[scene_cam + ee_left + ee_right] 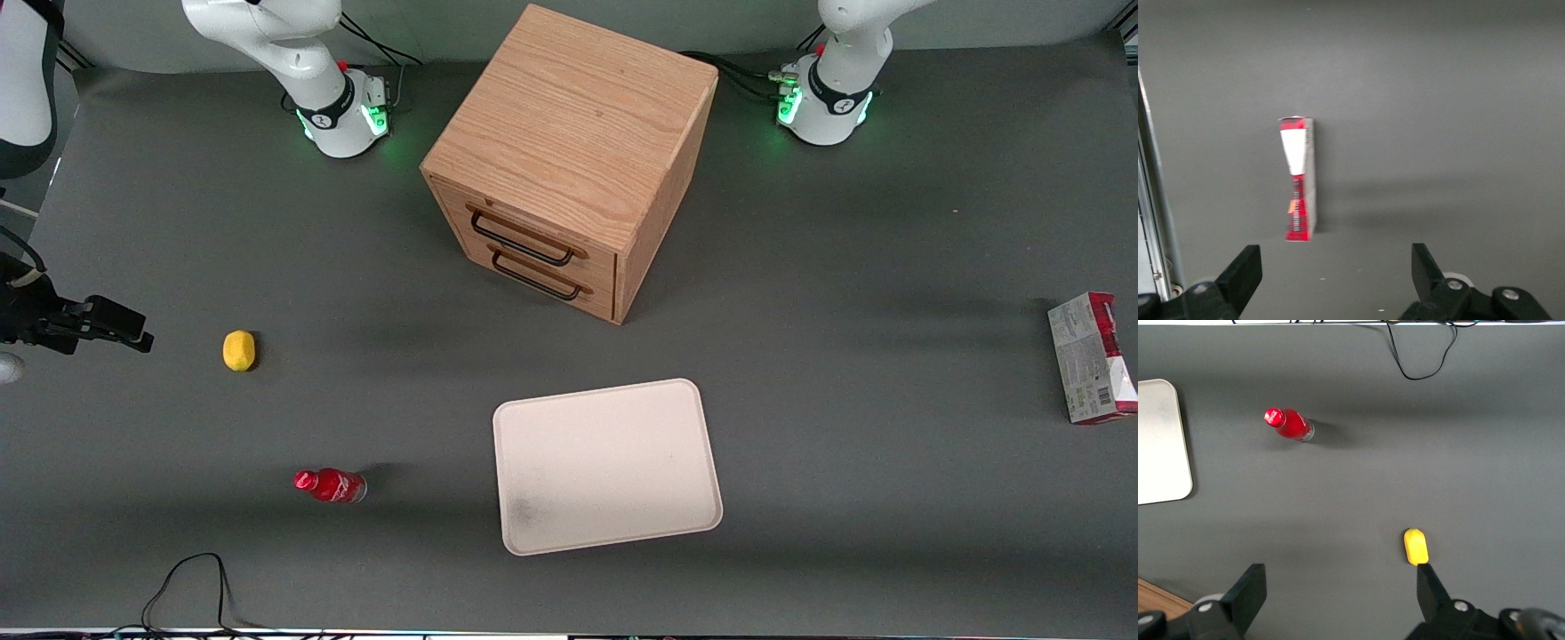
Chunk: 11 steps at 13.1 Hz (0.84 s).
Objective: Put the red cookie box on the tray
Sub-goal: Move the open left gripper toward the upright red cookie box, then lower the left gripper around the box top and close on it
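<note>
a: red and grey-white, the thin flat red cookie box stands on edge at the working arm's end of the dark grey table, right by that edge, well apart from everything else.

b: and the left arm's black two-finger gripper?

a: it hangs above the table near the box, fingers spread wide, nothing between them. in the left wrist view the box shows its narrow red side with a white strip, and it touches neither finger.

b: where is the large cream-white rectangular tray?

a: flat near the middle of the table, close to the edge nearest the front camera, with a dark smudge by one of its near corners. nothing lies on it.

b: what else?

a: the wooden two-drawer cabinet with black handles stands farther from the camera than the tray, its drawers shut. toward the parked arm's end there is a small yellow lemon-like object, and nearer the camera than that a small red bottle on its side. a black cable loops at the near edge.
</note>
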{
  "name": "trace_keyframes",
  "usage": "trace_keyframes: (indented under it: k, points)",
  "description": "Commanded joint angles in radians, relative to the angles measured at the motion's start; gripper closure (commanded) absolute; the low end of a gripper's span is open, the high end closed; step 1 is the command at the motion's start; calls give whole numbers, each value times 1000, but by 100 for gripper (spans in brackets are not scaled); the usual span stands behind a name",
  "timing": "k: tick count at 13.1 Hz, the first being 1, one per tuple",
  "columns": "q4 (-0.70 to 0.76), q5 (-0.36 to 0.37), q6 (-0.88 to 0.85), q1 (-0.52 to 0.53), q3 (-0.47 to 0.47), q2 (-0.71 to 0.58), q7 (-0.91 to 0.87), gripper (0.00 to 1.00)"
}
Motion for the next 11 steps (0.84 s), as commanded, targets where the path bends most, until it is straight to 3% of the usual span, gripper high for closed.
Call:
trace_keyframes:
  k: [1, 7, 11]
  points:
    - [80, -11, -15, 62, -14, 53, 79, 0]
    - [89, -11, 9, 116, -9, 102, 57, 0]
    - [-41, 0, 161, 113, -9, 98, 9, 0]
